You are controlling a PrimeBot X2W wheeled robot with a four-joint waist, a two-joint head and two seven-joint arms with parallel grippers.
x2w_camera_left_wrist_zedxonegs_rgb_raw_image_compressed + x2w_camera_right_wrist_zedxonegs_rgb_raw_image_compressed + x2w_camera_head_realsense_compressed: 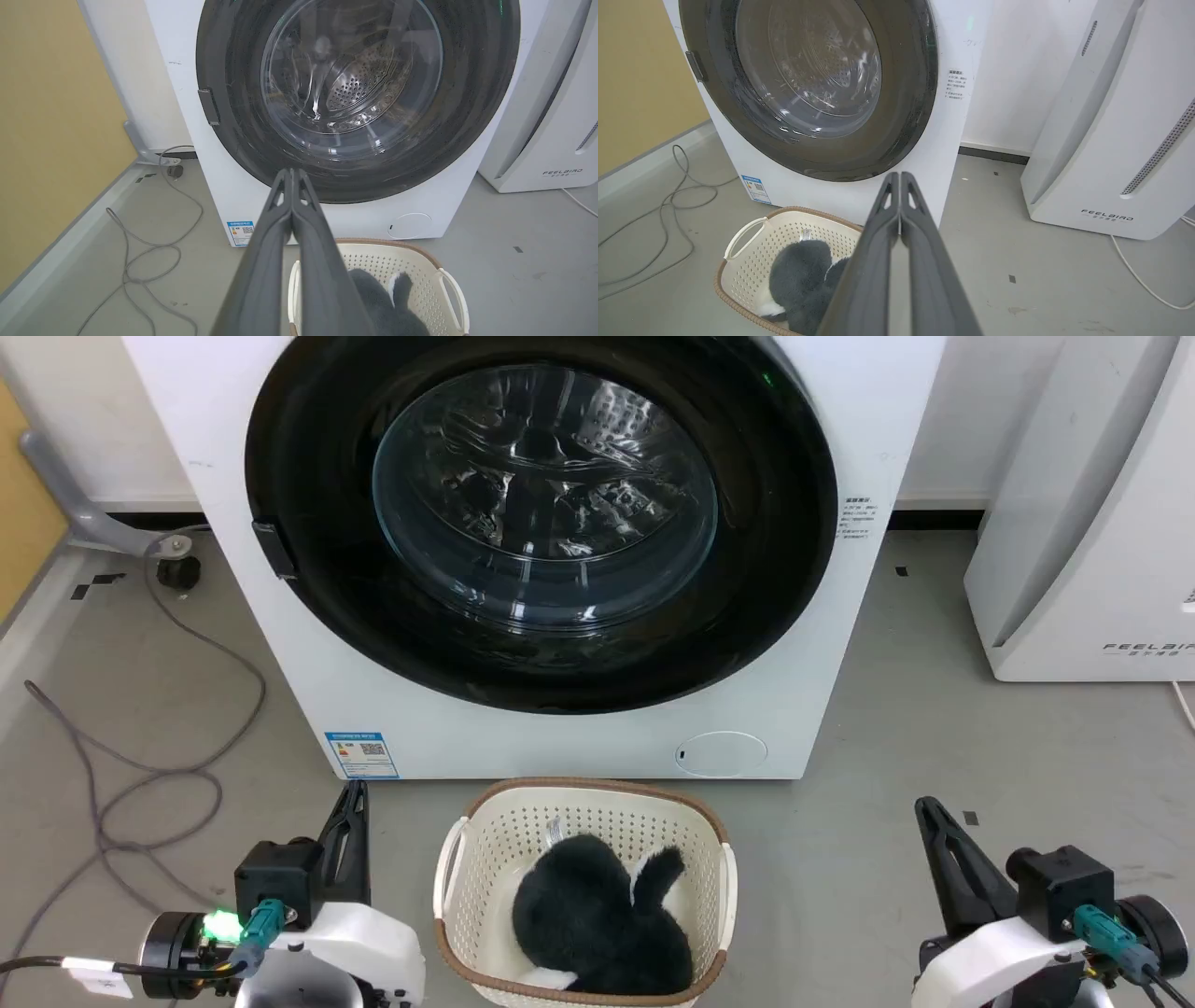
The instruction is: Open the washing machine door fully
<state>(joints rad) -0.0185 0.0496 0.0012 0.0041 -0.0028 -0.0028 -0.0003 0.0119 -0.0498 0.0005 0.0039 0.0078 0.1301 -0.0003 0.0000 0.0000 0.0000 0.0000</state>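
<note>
The white washing machine (308,644) stands straight ahead with its round glossy black door (308,579) flush against the front, the glass bowl window at its centre. A small dark tab (277,549) sits on the door's left rim. The steel drum shows through the glass in the left wrist view, on the washing machine door (224,93). My left gripper (355,791) is at the lower left, shut and empty, well short of the machine. My right gripper (924,805) is at the lower right, shut and empty too. In the wrist views the left gripper (292,171) and right gripper (900,175) have fingertips pressed together.
A cream laundry basket (467,859) holding a dark plush item (597,915) sits on the floor between the arms, right before the machine. A white appliance marked FEELBIRD (1083,541) stands to the right. A grey cable (168,775) loops on the floor at left, by a yellow wall (51,121).
</note>
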